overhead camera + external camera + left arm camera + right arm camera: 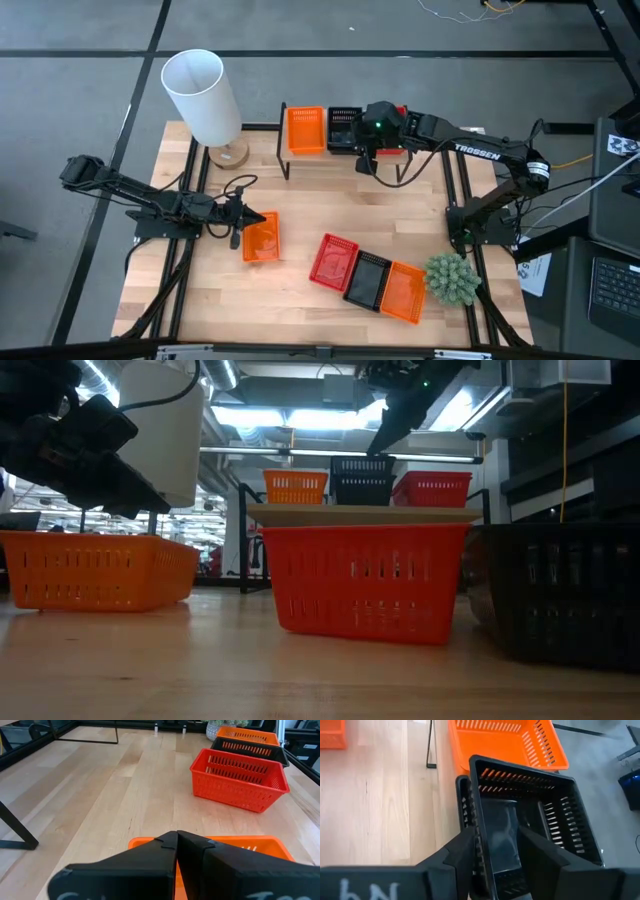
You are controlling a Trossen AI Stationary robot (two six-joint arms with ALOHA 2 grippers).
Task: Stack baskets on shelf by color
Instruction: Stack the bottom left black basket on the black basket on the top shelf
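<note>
The shelf [300, 513] at the table's far side carries an orange basket [305, 130], a black basket [530, 810] and a red basket [432, 488] in a row. The black basket sits askew inside a second black one [463, 802]. My right gripper [496, 835] is open over its near wall, one finger inside, one outside. My left gripper [176, 851] is shut, hovering just over the rim of an orange basket [262, 238] on the table's left. Red [333, 260], black [368, 278] and orange [403, 292] baskets lie side by side on the table near the front. My right gripper comes slanting down from the table's right. Its outer finger [462, 852] lies close along the outside of the black basket's near wall [481, 840], and the inner finger stands apart from it. Whether the outer finger touches the wall, I cannot tell.
A white-shaded lamp [205, 95] stands at the far left beside the shelf. A small green plant [452, 278] sits at the front right next to the row of baskets. Bare tabletop [330, 205] lies between the shelf and the front baskets.
</note>
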